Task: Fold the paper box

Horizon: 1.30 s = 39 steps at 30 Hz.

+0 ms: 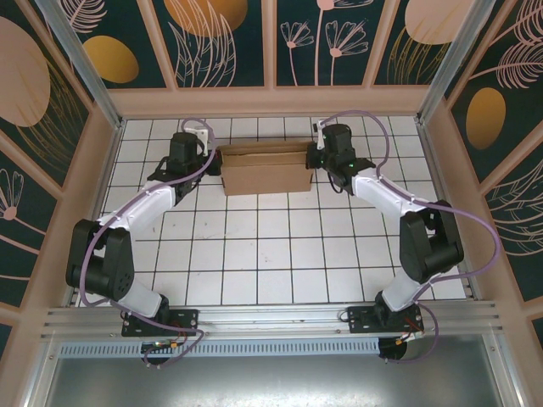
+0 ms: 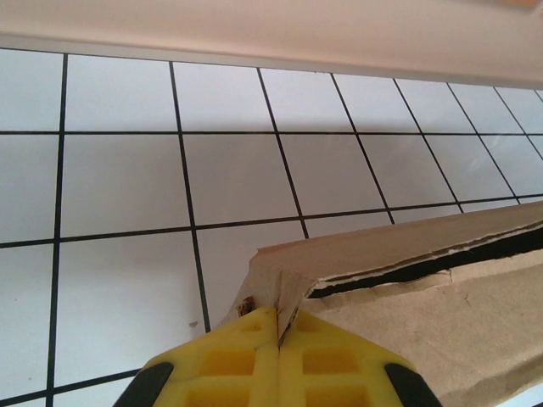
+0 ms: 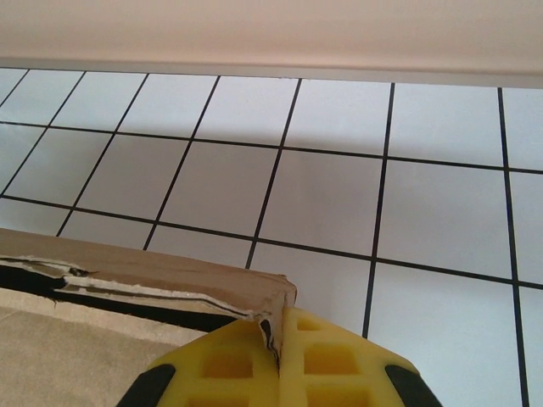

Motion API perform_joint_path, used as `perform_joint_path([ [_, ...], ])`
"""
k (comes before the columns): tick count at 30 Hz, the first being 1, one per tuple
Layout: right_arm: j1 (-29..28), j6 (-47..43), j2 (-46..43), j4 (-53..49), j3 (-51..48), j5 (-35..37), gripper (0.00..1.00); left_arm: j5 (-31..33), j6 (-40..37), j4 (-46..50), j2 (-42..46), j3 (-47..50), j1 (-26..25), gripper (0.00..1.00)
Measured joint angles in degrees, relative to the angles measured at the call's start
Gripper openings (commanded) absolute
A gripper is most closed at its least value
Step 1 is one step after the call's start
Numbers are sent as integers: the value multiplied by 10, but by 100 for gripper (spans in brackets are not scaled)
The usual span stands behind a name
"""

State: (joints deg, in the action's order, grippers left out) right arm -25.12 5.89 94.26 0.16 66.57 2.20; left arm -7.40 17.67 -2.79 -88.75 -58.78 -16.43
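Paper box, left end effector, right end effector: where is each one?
paper box [image 1: 265, 176], top view, middle of its brown front face.
left end effector [image 2: 277, 317], left wrist view, between its yellow fingertips.
right end effector [image 3: 280, 326], right wrist view, between its yellow fingertips.

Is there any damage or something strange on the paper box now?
Yes. The paper box has ragged, peeling edges at both pinched corners: torn paper layers show beside the left hand and the right hand, above a dark gap. Nothing else stands out.
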Motion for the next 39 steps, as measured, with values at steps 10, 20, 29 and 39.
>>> perform_joint_path([
  [10,-14,31,-24,110,-80,27,0,-1,50,-78,9,50,0,0],
  [20,-35,62,-46,247,-173,60,9,0,53,-82,9,53,0,0],
  [29,-48,61,-62,224,-171,46,49,9,20,-80,9,53,-1,0],
  [39,-36,55,-113,154,-174,-28,72,35,-31,-73,11,53,-14,0],
])
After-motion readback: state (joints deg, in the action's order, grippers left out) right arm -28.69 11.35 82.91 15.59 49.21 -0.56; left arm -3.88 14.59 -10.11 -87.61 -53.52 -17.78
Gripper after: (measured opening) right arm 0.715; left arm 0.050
